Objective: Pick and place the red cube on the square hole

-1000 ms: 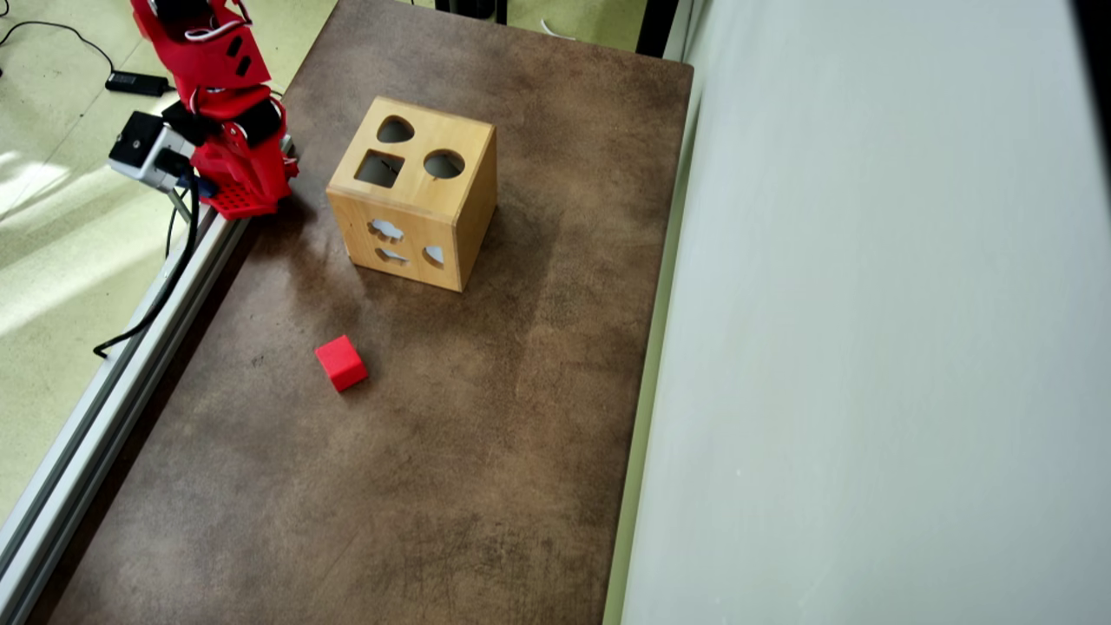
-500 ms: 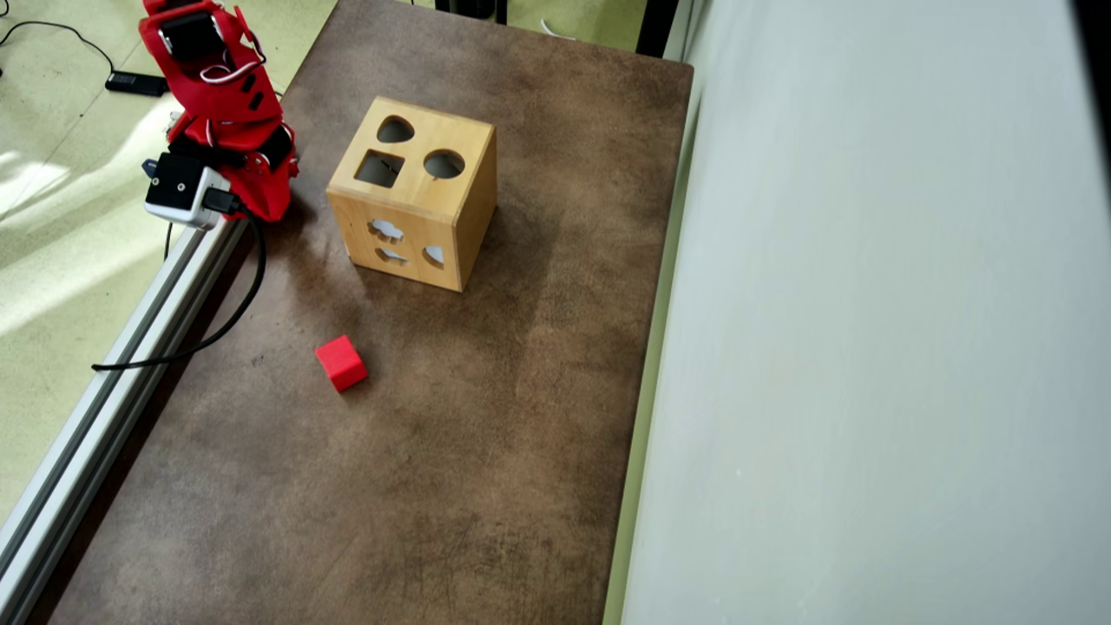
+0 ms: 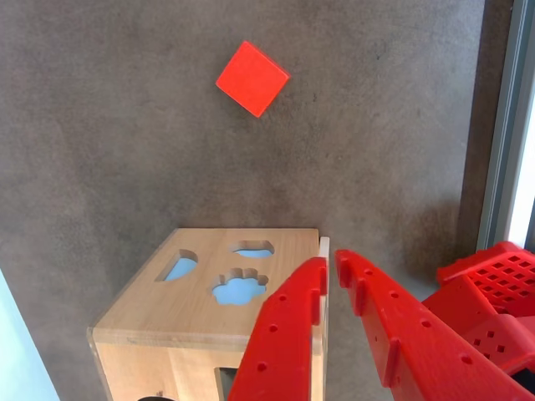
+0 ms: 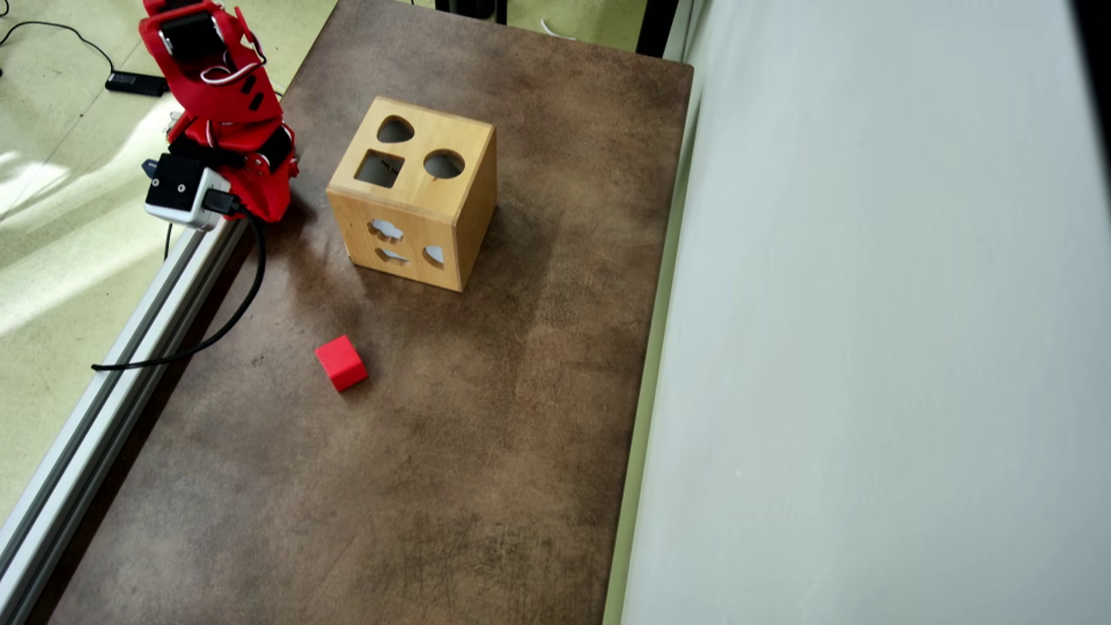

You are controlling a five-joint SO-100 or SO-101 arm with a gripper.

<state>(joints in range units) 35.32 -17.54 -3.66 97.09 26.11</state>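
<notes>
The red cube lies alone on the brown table, below and left of the wooden box in the overhead view. In the wrist view the cube shows near the top, well beyond the box. The square hole is on the box's top face, next to a round hole and a rounded one. My red gripper hangs beside the box with its jaws almost touching and nothing between them. In the overhead view the gripper is left of the box, by the table's edge.
An aluminium rail runs along the table's left edge, with a black cable looping over it. A pale wall or panel borders the table on the right. The box's side face has several shaped cut-outs.
A second ago the wrist camera block sat further up and left; the arm's wrist has since swung down and right toward the table edge. Over the last half second nothing moved. Cube and box are unmoved.
</notes>
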